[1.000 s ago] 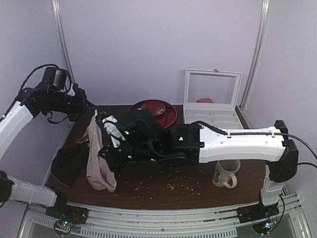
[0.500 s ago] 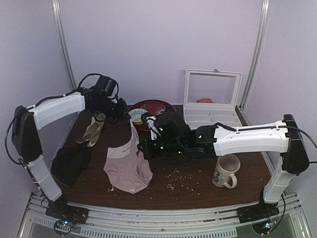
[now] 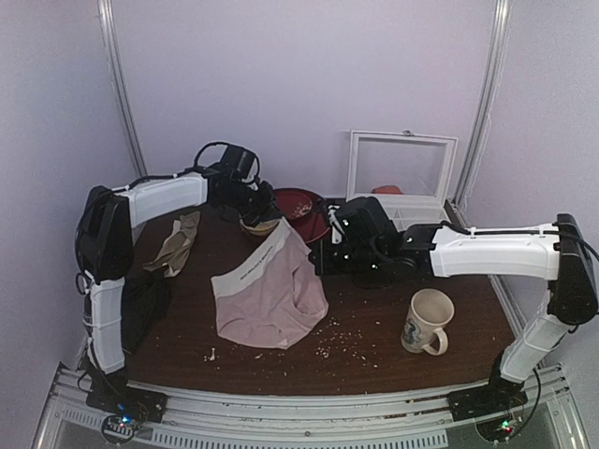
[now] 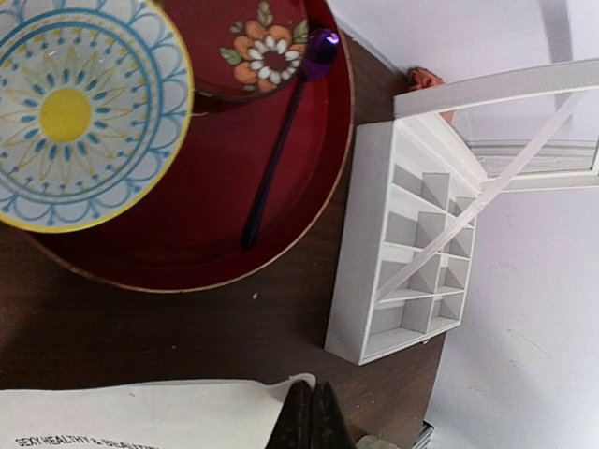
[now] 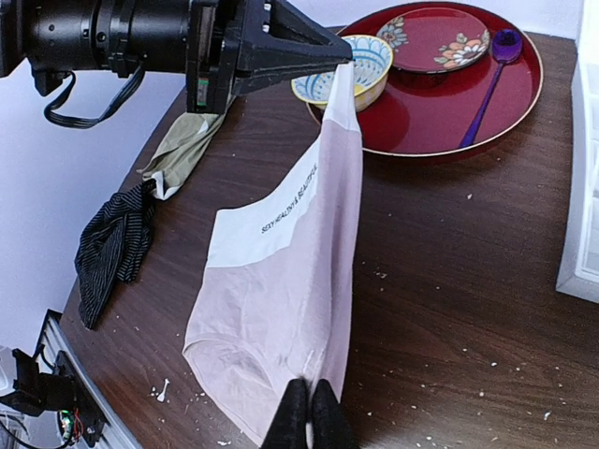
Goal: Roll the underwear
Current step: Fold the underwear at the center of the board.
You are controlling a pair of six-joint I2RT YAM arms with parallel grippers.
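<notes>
The dark wooden desk (image 3: 393,346) carries everything. Left of its centre, in front of the red tray (image 5: 440,103), the pale pink underwear (image 3: 271,299) is stretched between the two arms, whitish waistband uppermost. The white compartment box (image 3: 412,220) stands at the back right with its lid up. Near the front right is a mug (image 3: 426,321). A black cloth (image 3: 140,309) and an olive cloth (image 3: 176,245) lie along the left edge. On the tray are a patterned bowl (image 5: 374,56), a flowered plate (image 5: 440,37) and a purple spoon (image 5: 505,42). The left pincer (image 5: 344,54) is clenched on a waistband corner above the bowl. The right pincer (image 5: 304,416) is clenched on the garment's side edge.
</notes>
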